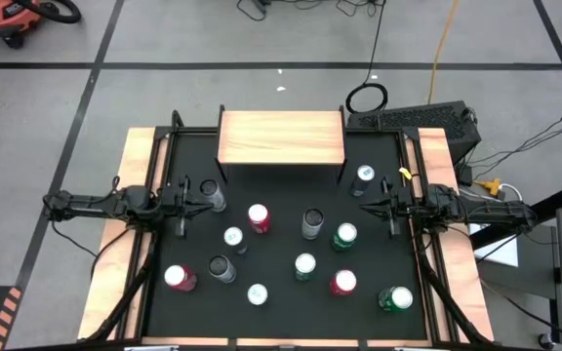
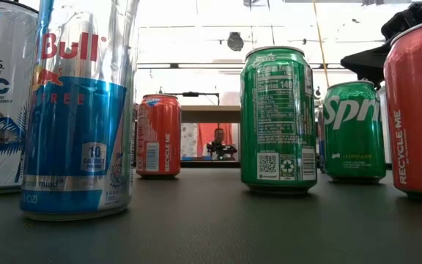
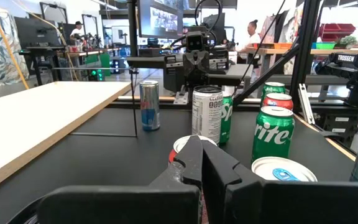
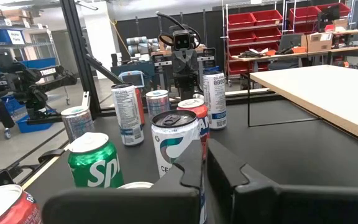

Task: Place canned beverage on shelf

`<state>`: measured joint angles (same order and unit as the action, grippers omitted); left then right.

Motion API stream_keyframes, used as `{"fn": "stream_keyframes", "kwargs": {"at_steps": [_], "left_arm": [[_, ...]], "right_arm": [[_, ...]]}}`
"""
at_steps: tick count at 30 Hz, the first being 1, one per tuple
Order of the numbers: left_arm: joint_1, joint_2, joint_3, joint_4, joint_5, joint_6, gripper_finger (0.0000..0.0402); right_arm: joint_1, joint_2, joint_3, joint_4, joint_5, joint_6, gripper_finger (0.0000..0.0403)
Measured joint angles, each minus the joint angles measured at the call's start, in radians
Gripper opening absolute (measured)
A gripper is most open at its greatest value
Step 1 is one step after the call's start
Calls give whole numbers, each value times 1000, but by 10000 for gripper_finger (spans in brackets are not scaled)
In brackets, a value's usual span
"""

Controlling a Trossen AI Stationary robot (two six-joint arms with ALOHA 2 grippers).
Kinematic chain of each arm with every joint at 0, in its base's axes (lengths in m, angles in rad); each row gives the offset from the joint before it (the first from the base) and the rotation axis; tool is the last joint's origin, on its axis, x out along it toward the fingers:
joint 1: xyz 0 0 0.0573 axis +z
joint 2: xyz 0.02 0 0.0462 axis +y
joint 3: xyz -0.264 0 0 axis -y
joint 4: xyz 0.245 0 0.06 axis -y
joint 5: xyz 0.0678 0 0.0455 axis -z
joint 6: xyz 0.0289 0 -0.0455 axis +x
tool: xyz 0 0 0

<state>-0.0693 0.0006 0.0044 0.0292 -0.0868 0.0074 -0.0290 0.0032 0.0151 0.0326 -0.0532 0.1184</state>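
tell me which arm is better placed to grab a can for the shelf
Either, roughly. The left pincer sits shut right beside a silver can, with the shelf empty just beyond. The right pincer is also shut, with a blue can slightly farther off.

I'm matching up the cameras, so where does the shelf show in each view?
High: shelf at top centre.
Low: far back, centre.
Left wrist: left side.
Right wrist: right side.
Landmark: slim blue can by its leg, seen in the high and left wrist views.
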Motion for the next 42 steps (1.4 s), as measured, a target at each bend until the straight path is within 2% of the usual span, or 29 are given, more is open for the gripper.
{"fn": "stream_keyframes", "kwargs": {"at_steps": [13, 18, 30, 35, 42], "left_arm": [[0, 0, 0, 0, 0, 0, 0], [0, 0, 0, 0, 0, 0, 0], [0, 0, 0, 0, 0, 0, 0], [0, 0, 0, 0, 0, 0, 0], [0, 0, 0, 8, 0, 0, 0]], "right_arm": [[0, 0, 0, 0, 0, -5, 0], [0, 0, 0, 3, 0, -86, 0], [0, 0, 0, 3, -3, -75, 0], [2, 2, 35, 7, -128, -55, 0], [27, 31, 78, -19, -106, -18, 0]]}}
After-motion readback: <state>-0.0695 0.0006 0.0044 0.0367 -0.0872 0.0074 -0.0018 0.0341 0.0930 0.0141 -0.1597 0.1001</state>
